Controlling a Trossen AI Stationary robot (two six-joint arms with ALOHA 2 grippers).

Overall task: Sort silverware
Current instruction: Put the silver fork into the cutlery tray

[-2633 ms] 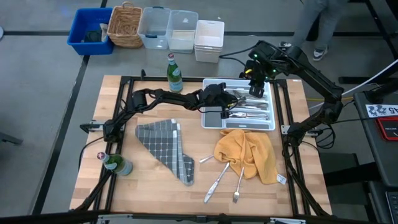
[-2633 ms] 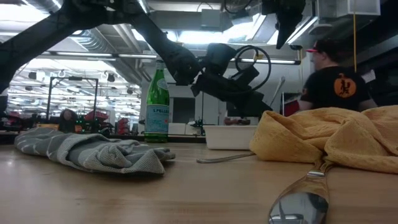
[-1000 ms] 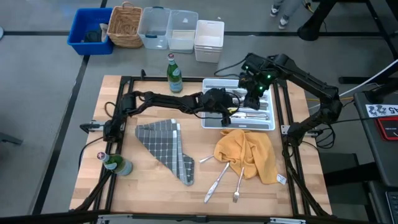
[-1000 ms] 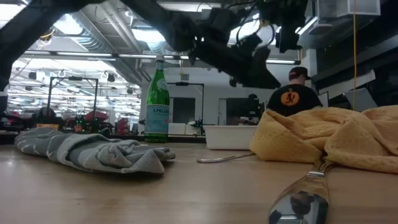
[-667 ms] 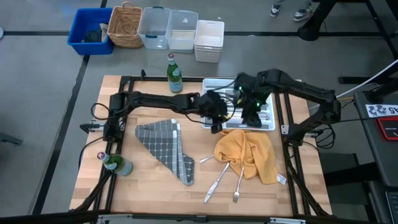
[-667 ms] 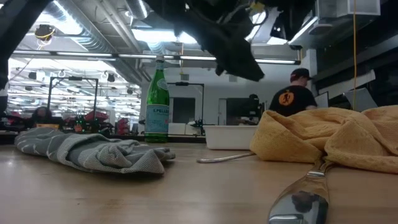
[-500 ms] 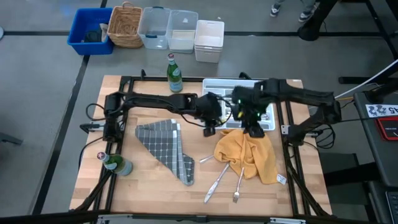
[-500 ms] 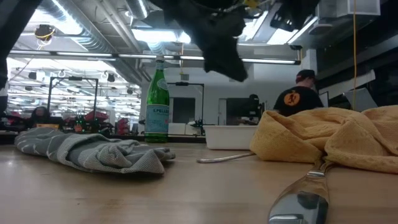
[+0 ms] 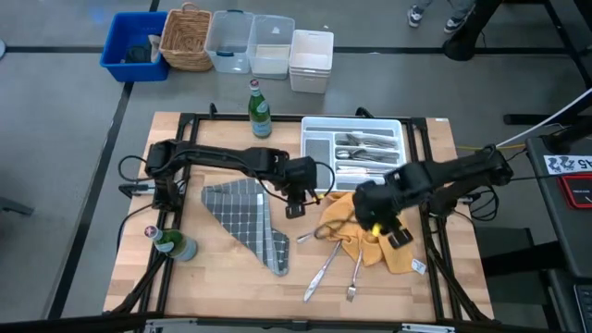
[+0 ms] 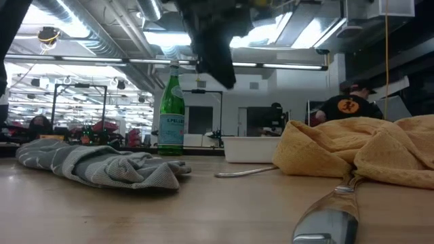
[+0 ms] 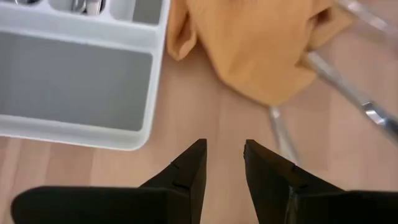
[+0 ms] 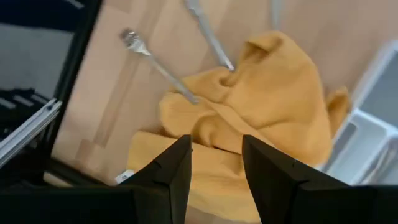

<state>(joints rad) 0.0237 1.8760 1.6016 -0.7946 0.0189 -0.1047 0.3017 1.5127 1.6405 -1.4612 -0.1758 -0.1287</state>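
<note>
Several pieces of silverware (image 9: 366,148) lie in the white compartmented tray (image 9: 319,148) at the far right. Three loose pieces lie on the wood by the yellow cloth (image 9: 370,231): one short (image 9: 307,237), one long (image 9: 326,268) and a fork (image 9: 353,277), their far ends at or under the cloth's edge. My left gripper (image 9: 295,205) is open and empty over bare wood between the grey cloth (image 9: 245,217) and the yellow cloth; its fingers (image 11: 189,171) stand apart. My right gripper (image 9: 388,229) is open and empty above the yellow cloth (image 12: 249,106).
A green bottle (image 9: 259,107) stands at the far edge, left of the tray, and another (image 9: 172,244) at the near left. Bins and a basket (image 9: 187,39) stand beyond the table. In the low view a spoon (image 10: 325,217) lies close in front. A person (image 10: 346,107) shows in the room behind.
Both grippers have left the space over the tray and gone toward the table's near edge. The left one has also gone left, to the bare wood beside the grey cloth. The right one has swung over the yellow cloth. The cloths and loose silverware have stayed put.
</note>
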